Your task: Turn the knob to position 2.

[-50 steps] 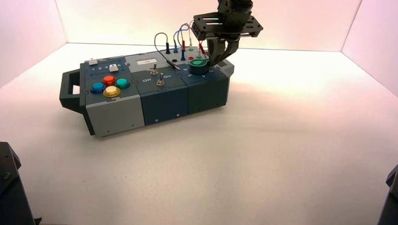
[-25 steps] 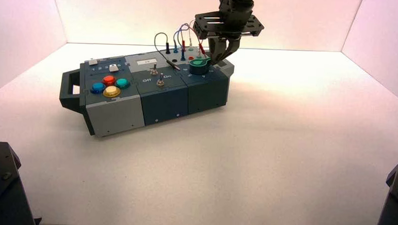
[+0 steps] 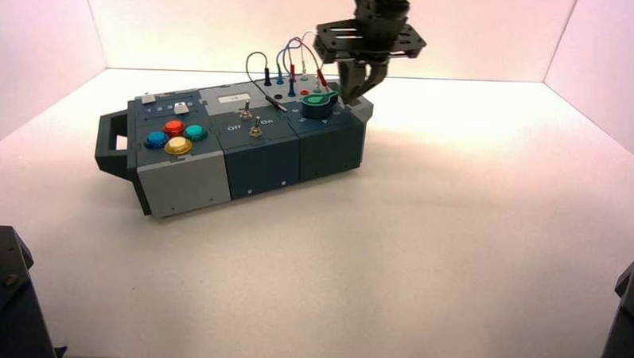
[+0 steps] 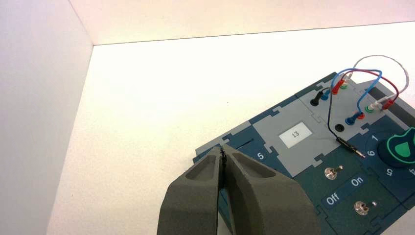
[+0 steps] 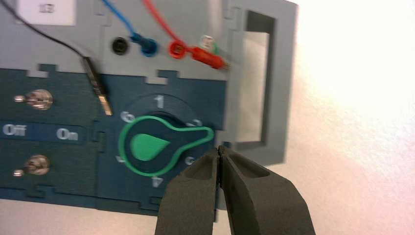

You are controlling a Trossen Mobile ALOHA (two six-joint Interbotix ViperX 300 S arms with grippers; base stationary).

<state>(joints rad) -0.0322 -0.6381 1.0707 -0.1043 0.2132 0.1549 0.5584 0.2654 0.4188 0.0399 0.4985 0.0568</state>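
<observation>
- The teal-green teardrop knob is on the dark blue panel at the box's right end; its pointed lobe looks between the printed 2 and 3, so I judge that a small turn remains.
- The right gripper is just beside the lobe's tip, with its jaws closed and gripping nothing. I cannot tell whether it touches the knob.
- The good way, I think, is to use the closed jaws as one firm finger: put them against the lobe's flank on the side of the 3, then push toward the 2, which is anticlockwise from above.
- The push should be short, gentle and along the arc, because too much force may bring the lobe beyond 2, toward the 1.
- Low tips are needed for good contact, but they should not scrape the panel or catch the red plug nearby.
- The left gripper waits well apart from the knob, toward the box's left end, its jaws also closed and empty.
</observation>
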